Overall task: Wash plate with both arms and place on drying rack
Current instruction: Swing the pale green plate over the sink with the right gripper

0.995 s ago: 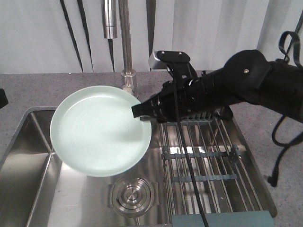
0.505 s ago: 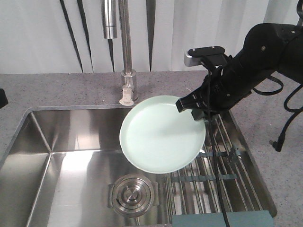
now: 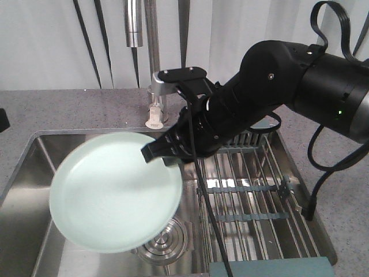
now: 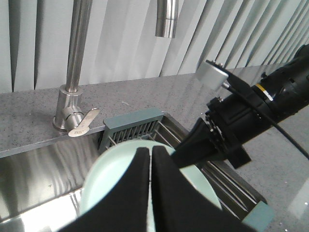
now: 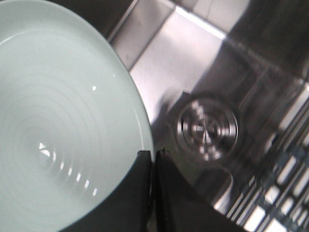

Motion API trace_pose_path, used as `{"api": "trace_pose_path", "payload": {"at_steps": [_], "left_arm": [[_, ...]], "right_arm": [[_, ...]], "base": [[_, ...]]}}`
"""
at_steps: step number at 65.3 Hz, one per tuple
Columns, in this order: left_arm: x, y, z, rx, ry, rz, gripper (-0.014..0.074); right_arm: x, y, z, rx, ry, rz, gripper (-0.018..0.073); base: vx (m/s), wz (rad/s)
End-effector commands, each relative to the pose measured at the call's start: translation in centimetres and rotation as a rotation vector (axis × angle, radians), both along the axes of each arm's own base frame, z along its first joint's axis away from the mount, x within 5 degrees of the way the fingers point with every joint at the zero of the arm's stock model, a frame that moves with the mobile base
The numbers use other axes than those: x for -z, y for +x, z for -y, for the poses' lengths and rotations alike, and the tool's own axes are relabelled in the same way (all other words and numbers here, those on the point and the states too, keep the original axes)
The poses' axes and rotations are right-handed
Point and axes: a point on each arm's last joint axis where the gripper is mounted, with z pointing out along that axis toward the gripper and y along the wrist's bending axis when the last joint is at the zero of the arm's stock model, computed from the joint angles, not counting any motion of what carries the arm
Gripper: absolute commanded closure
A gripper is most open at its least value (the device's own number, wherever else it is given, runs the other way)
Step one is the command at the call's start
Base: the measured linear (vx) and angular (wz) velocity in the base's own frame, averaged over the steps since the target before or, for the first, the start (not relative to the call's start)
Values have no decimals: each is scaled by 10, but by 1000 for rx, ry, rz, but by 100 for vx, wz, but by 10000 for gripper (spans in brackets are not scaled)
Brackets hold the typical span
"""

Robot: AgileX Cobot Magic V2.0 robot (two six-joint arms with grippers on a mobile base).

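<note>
**Plate held over the sink by one pincer**

We see the right pincer pinching the rim of the plate. The plate hangs tilted and motion-blurred above the sink, reaching away from the pincer toward the basin's left half. The drain strainer lies below the pincer, partly hidden by the plate's edge. The drying rack sits on the pincer's other side, apart from the plate. The left pincer has its fingers pressed together, with only a hairline between them.
</note>
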Motion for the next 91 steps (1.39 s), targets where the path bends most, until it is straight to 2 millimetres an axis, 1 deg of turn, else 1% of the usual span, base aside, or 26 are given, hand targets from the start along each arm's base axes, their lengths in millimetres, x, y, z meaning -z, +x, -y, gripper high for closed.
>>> {"api": "trace_pose_path", "payload": {"at_steps": [1,8,11,18,23,29,35,41,47,52,59,63,69,75,82,87,91], "left_arm": [[-7,0,-1,-18,5,21,604],[-7,-1,-1,-15,5,20,604],[-7,-1,0,-13,5,20,604],[-7,-1,0,-13,5,19,604],[-7,0,-1,-13,5,18,604],[-6,0,-1,-12,5,17,604],[-6,0,-1,-11,5,17,604],[-6,0,-1,-11,6,16,604],[-6,-1,0,-7,8,14,604],[-6,-1,0,-7,8,14,604],[-6,-1,0,-7,8,14,604],[-6,-1,0,-7,8,14,604],[-6,-1,0,-6,8,14,604],[-6,-1,0,-6,8,14,604],[-6,-1,0,-5,8,14,604],[-6,-1,0,-7,9,14,604],[-6,-1,0,-7,9,14,604]], "right_arm": [[-39,15,6,147,188,201,563],[-41,34,27,252,216,233,563],[-40,43,44,294,198,232,563],[-34,53,79,361,128,173,563],[-27,52,100,359,52,81,563],[-23,42,112,284,-36,-7,563],[-22,28,111,211,-76,-82,563],[-27,15,96,146,-80,-92,563],[-31,3,68,73,-59,-55,563],[-31,-7,38,11,-29,0,563],[-35,-5,8,29,74,126,563],[-38,3,0,77,143,208,563],[-45,14,-2,131,214,314,563],[-50,20,3,143,188,414,563],[-56,26,24,194,104,468,563],[-64,29,47,264,43,495,563],[-73,27,68,323,-1,500,563]], "base": [[0,0],[0,0],[0,0],[0,0],[0,0],[0,0],[0,0],[0,0],[0,0],[0,0],[0,0],[0,0],[0,0],[0,0],[0,0],[0,0],[0,0]]}}
